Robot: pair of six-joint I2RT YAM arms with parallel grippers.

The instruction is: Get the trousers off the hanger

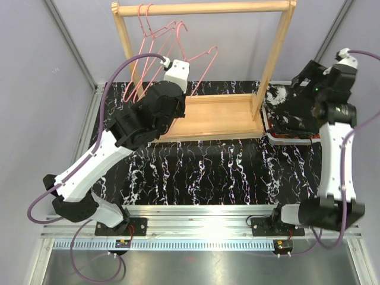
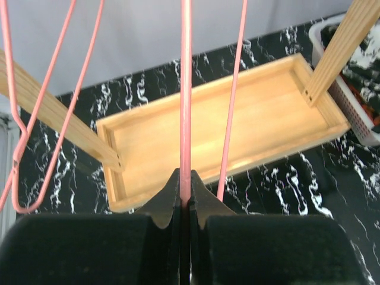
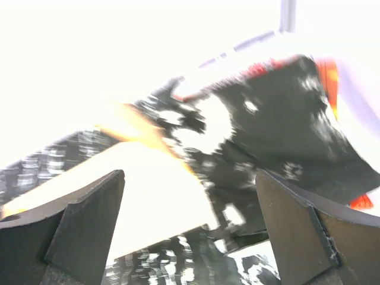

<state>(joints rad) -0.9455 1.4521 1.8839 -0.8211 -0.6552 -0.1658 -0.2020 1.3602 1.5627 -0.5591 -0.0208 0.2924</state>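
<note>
Trousers [image 1: 286,114] sit heaped in the white basket [image 1: 285,139] at the far right of the black marbled table [image 1: 225,172], just beside the right post of the wooden rack [image 1: 202,8]. Top pair is black w/ white speckles. Bits of red-orange cloth show at its edges in the right wrist view, but that view is blurred and blown out, so can't tell the pairs apart. No cloth shows on any of the pink wire hangers [image 1: 151,50] on the rack's top bar; all look bare. Left gripper [image 2: 185,200] is pinched tight on one hanger [image 2: 186,101], jaws closed w/ the straight wire running up between them, above the rack's wooden base tray [image 2: 237,119]. Right gripper [image 3: 190,178] hangs over the basket, jaws spread wide, holding nothing, speckled cloth just ahead of it. Judging by this, the removal looks about done; what's left is prob. just letting go of the hanger. Handling: the trousers are soft, light and floppy, so they'll sag from wherever they're pinched, and the folds will come undone if lifted by one layer. Best hold is a bunched ridge or folded edge, through several layers, approached w/ jaws wide. Not fragile and not very slippery, but the cloth could snag on the basket rim or drag up the pair beneath. Hanger wire is thin, smooth and springy and hangs free of the bar, so it may twist or slip in a pinch.
</note>
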